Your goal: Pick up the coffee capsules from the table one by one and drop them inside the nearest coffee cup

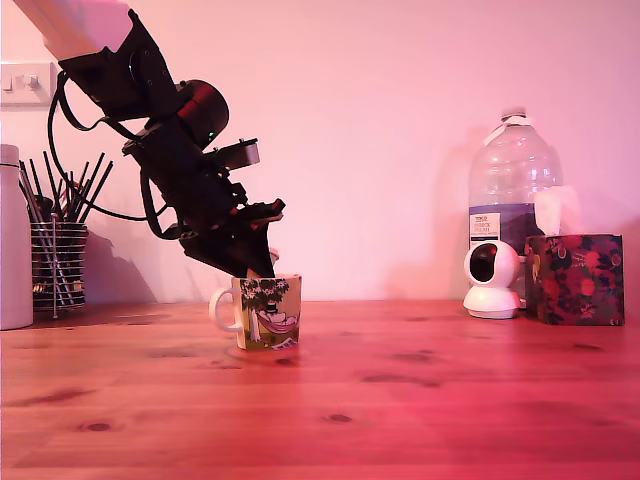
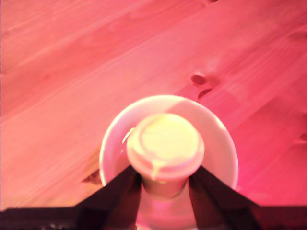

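Capsule (image 2: 165, 146) pinched by its narrow body between the jaws of the gripper (image 2: 164, 184), rim outward, centred over the cup (image 2: 218, 129) mouth, likely so a release drops it inside. Beyond, bare table (image 2: 72, 72).

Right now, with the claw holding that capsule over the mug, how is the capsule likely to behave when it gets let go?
The capsule looks small and thin-walled, so probably light. It hangs over the mug mouth, held at its narrow end by the claw, so it should drop straight in. Its round, tapered shape suggests it may tip or roll inside.
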Available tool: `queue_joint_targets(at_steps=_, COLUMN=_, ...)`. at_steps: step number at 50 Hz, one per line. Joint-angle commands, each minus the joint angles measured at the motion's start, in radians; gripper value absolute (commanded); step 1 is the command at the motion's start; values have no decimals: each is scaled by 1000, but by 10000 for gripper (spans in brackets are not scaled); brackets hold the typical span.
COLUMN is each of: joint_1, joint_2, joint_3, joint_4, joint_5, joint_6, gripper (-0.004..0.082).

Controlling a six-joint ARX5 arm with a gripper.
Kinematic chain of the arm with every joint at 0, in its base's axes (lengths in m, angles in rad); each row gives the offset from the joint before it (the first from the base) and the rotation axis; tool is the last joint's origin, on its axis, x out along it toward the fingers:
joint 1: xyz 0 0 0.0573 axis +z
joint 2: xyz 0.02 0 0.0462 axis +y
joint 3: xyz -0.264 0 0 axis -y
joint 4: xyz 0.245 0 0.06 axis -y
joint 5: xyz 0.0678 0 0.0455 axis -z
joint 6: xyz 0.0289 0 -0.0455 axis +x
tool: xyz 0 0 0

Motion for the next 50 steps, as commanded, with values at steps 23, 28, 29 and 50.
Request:
queue_joint_targets(at_steps=23, joint_1=-5, joint_2=13, joint_3=0, joint_4=-2, joint_5=-13, joint_6=23, gripper=591)
queue_joint_targets(at_steps=28, joint_1=-6, joint_2=13, joint_3=0, joint_4=-8, joint_5=-12, joint_6=30, gripper=590)
queue_joint_targets(at_steps=29, joint_1=-7, joint_2=13, joint_3=0, joint_4=-7, joint_5=-12, joint_6=30, gripper=590)
queue_joint_targets(at_steps=50, joint_1=-12, joint_2=-44, joint_3=0, joint_4=-10, joint_5=-5, joint_6=56, gripper=302)
